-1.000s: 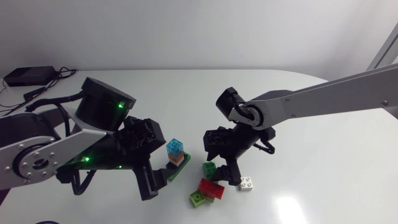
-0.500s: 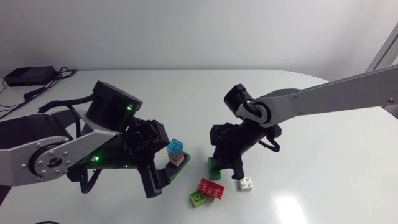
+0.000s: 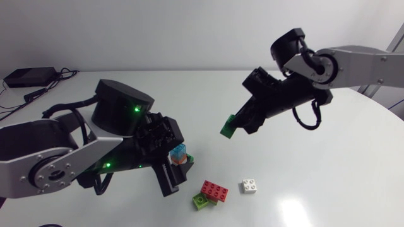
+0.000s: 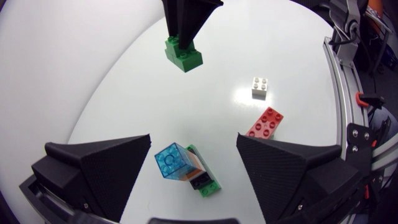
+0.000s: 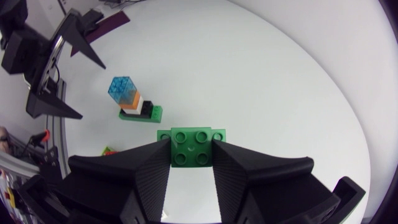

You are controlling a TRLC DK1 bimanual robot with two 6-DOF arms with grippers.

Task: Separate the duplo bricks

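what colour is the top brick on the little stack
The top brick is translucent blue, clearest in the left wrist view.

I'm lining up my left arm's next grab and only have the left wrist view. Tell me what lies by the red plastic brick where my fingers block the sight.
Observer: In the head view a lime-green plastic brick lies against the red plastic brick, on the side nearer your left arm. I cannot tell whether the two are joined.
Operator: Confirm the right arm's hold on the dark green brick.
Observer: The right wrist view shows the right gripper with both fingers pressed on the dark green plastic brick from two sides, its studs facing that camera.
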